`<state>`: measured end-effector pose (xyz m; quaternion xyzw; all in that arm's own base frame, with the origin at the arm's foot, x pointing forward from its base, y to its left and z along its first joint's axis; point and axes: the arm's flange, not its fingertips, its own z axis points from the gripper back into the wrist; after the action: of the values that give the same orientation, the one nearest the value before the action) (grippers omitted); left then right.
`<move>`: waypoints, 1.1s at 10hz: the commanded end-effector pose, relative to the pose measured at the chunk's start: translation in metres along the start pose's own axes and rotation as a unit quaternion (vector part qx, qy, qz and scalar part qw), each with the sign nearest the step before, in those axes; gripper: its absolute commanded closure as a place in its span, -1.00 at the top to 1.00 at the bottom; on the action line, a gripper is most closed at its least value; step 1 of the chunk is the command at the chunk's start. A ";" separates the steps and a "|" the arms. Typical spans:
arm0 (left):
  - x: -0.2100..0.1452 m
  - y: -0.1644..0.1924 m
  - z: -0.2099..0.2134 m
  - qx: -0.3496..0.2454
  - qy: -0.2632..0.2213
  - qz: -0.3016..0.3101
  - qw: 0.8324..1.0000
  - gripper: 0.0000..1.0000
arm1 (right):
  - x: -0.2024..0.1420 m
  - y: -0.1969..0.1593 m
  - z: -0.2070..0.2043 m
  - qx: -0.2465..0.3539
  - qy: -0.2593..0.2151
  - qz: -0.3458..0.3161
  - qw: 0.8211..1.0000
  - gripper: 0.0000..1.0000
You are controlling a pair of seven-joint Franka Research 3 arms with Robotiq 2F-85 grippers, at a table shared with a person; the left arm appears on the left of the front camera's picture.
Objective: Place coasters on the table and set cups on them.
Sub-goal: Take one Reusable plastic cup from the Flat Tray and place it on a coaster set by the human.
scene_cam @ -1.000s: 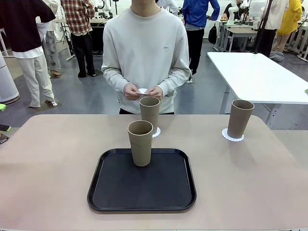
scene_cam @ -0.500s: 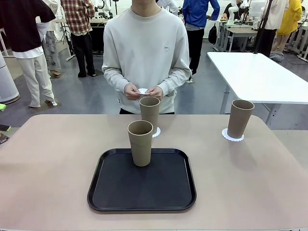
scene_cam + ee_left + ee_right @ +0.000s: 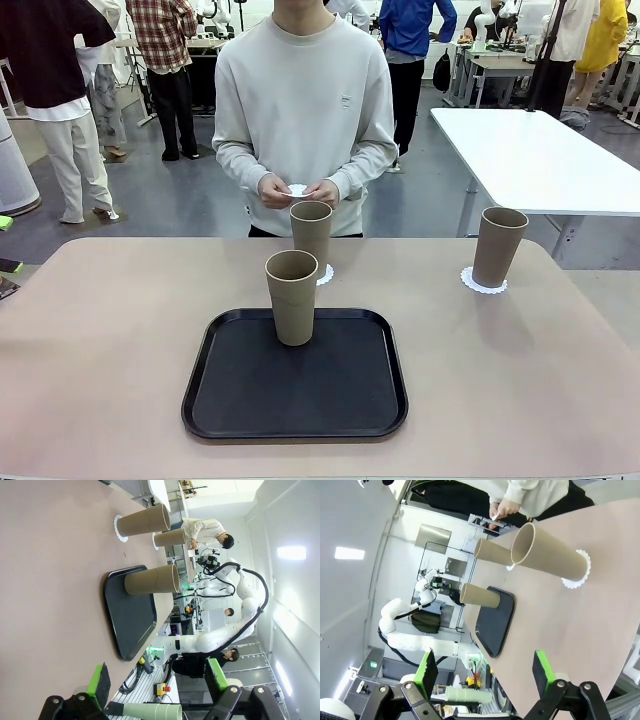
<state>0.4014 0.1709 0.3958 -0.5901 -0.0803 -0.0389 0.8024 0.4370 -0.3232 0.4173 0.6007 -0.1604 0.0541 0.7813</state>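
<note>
The table [image 3: 520, 380] spreads out beige and matte. A person [image 3: 305, 100] in a pale sweatshirt stands at its far edge. A black tray [image 3: 300, 400] with rounded corners lies flat on the near middle of the table.

All three cups are tall, plain and tan. Each stands upright with its long axis vertical and its wider, open rim on top. The tray cup [image 3: 291, 298] stands on the far part of the tray with nothing under it. The far cup [image 3: 311, 228] stands on the table just behind the tray. It rests on a white coaster [image 3: 325, 274] whose lacy edge peeks out to the right of the base. The right cup [image 3: 498, 246] stands well apart at the far right, on a second coaster [image 3: 483, 285] with scallops showing around its foot.

The person's hands [image 3: 322, 191] pinch a small white piece [image 3: 297, 189] above the far cup. It is probably a third coaster, though it is too small to be sure.

The left gripper [image 3: 158, 681] and the right gripper [image 3: 485, 669] both have their jaws spread wide with nothing between the green pads. Both are well clear of the cups.
</note>
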 end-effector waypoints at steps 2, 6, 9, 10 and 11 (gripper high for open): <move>-0.001 -0.001 0.002 -0.003 0.003 -0.008 1.000 1.00 | 0.003 -0.006 0.001 0.002 0.044 -0.025 0.999 1.00; -0.001 -0.001 0.002 -0.003 0.003 -0.008 1.000 1.00 | -0.001 -0.009 -0.007 0.000 0.031 -0.015 0.999 1.00; -0.001 -0.001 0.002 -0.003 0.003 -0.008 1.000 1.00 | -0.001 -0.009 -0.007 0.000 0.031 -0.015 0.999 1.00; -0.001 -0.001 0.002 -0.003 0.003 -0.008 1.000 1.00 | -0.001 -0.009 -0.007 0.000 0.031 -0.015 0.999 1.00; -0.001 -0.001 0.002 -0.003 0.003 -0.008 1.000 1.00 | -0.001 -0.009 -0.007 0.000 0.031 -0.015 0.999 1.00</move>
<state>0.4014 0.1709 0.3958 -0.5901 -0.0803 -0.0389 0.8024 0.4397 -0.3208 0.4071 0.6001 -0.1203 0.0634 0.7883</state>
